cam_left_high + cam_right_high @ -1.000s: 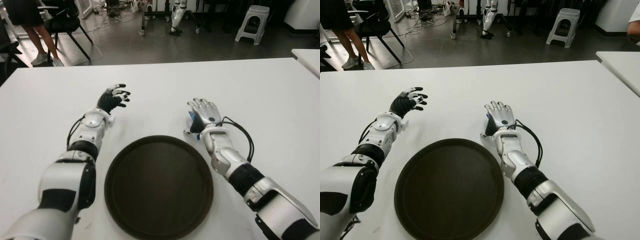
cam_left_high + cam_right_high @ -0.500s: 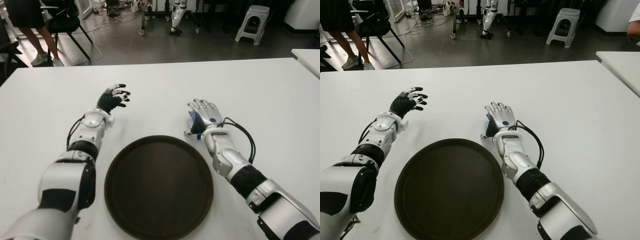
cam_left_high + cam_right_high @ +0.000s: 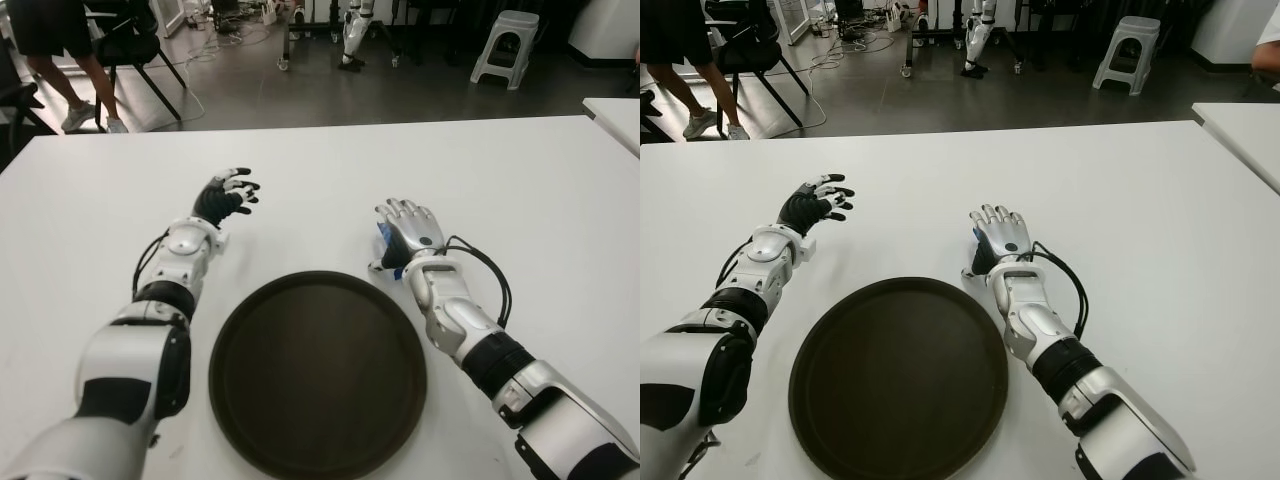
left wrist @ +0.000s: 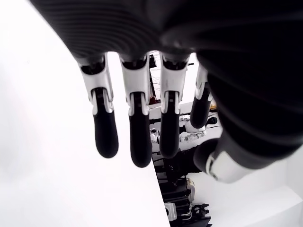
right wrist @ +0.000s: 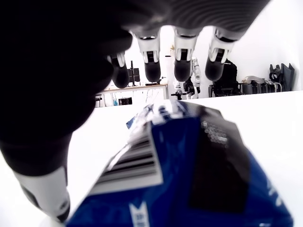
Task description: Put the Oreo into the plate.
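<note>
hovering right robot hand (image 3: 408, 228) over oreo (image 5: 189, 165), fingers apart, not clamped; pack risking sliding on table during closing.

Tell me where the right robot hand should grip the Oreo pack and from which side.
The Oreo pack, a soft blue wrapper, lies flat on the white table directly under the right robot hand, beyond the plate. Probably best taken from above, thumb and fingers closing across its narrow width near the middle; the fingers are extended over it, not yet closed.
</note>
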You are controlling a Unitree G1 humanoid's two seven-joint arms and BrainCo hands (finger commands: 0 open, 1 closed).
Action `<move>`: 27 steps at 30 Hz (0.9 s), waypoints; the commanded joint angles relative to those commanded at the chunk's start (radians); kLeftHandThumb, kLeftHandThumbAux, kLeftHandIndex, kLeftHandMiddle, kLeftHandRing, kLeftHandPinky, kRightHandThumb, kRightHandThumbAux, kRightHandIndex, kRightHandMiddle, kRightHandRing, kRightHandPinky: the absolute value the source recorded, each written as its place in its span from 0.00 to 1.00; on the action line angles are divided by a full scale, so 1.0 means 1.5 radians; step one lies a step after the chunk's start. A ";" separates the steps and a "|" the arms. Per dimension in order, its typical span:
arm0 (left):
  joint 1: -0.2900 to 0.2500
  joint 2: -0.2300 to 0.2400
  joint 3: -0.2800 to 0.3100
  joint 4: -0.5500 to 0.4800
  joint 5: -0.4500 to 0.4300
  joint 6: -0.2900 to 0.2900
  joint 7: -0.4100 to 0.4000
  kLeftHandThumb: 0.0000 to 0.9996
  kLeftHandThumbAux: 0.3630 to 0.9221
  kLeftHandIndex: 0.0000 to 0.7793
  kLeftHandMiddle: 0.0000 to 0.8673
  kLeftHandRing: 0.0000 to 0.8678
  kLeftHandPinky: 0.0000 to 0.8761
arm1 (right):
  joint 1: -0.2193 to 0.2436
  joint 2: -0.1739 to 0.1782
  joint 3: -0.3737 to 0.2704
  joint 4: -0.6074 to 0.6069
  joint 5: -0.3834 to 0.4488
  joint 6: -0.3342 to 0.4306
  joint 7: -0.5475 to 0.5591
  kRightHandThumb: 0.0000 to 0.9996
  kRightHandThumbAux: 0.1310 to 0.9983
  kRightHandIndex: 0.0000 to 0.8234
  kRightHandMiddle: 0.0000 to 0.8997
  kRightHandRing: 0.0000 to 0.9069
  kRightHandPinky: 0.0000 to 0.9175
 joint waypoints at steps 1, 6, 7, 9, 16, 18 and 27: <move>0.000 0.000 0.000 0.000 0.000 0.000 0.000 0.14 0.57 0.27 0.39 0.42 0.47 | 0.002 0.000 0.000 -0.003 -0.001 0.002 0.001 0.00 0.71 0.00 0.00 0.00 0.00; 0.001 0.001 0.001 0.000 -0.001 -0.001 0.000 0.14 0.58 0.28 0.40 0.42 0.47 | 0.018 -0.002 -0.003 0.016 0.006 -0.015 -0.023 0.00 0.73 0.00 0.00 0.00 0.00; 0.001 0.001 0.001 0.000 -0.001 -0.001 -0.001 0.14 0.58 0.28 0.40 0.42 0.47 | 0.021 -0.002 -0.005 0.031 0.010 -0.026 -0.036 0.00 0.73 0.00 0.00 0.00 0.00; 0.001 0.001 0.002 0.000 -0.002 0.000 -0.001 0.14 0.58 0.28 0.40 0.43 0.47 | 0.030 0.000 -0.017 0.055 0.025 -0.063 -0.074 0.00 0.74 0.01 0.00 0.00 0.01; 0.002 0.004 0.000 0.001 0.001 0.000 0.000 0.13 0.56 0.27 0.39 0.41 0.44 | 0.030 0.020 -0.060 0.071 0.065 -0.111 -0.119 0.00 0.74 0.00 0.00 0.00 0.03; 0.002 0.004 0.000 0.001 0.001 -0.002 -0.001 0.13 0.56 0.27 0.38 0.40 0.44 | 0.029 0.026 -0.072 0.083 0.077 -0.129 -0.138 0.00 0.74 0.00 0.00 0.00 0.04; 0.003 0.006 0.000 0.001 0.002 -0.004 -0.002 0.12 0.54 0.26 0.38 0.42 0.47 | 0.019 0.037 -0.100 0.139 0.107 -0.195 -0.198 0.00 0.75 0.02 0.00 0.02 0.10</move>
